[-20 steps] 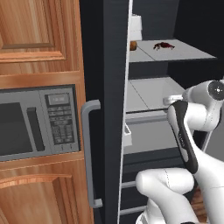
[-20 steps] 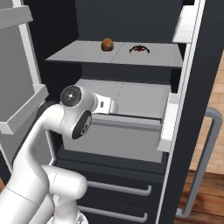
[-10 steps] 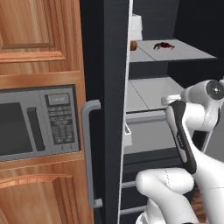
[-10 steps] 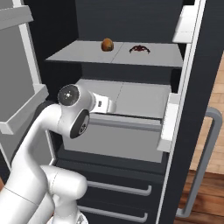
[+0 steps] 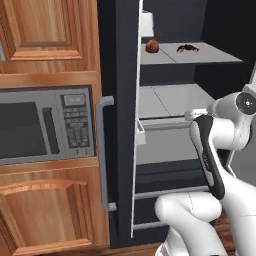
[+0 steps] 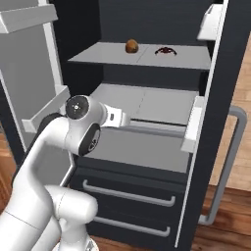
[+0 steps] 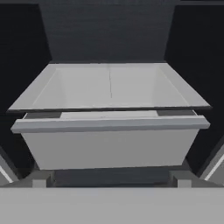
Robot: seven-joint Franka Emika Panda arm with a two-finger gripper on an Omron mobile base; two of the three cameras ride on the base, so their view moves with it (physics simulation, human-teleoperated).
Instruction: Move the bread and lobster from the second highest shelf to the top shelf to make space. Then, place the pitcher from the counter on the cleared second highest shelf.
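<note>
Fridge interior (image 6: 162,19) faces end effector, opening unseen.

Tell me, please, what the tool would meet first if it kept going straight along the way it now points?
Probably the front wall of the light grey drawer below the lined shelf, which sits dead ahead in the hand view; depth is unclear. The bread and lobster sit higher.

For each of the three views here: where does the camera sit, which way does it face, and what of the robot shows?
Left base view: behind the arm, on its left, facing the open fridge; microwave at left.
Right base view: behind on the right, facing the same fridge; arm at lower left.
Hand view: on the hand, looking straight at a grey drawer under a shelf.
Both base views share the bread and lobster side by side on one shelf.
</note>
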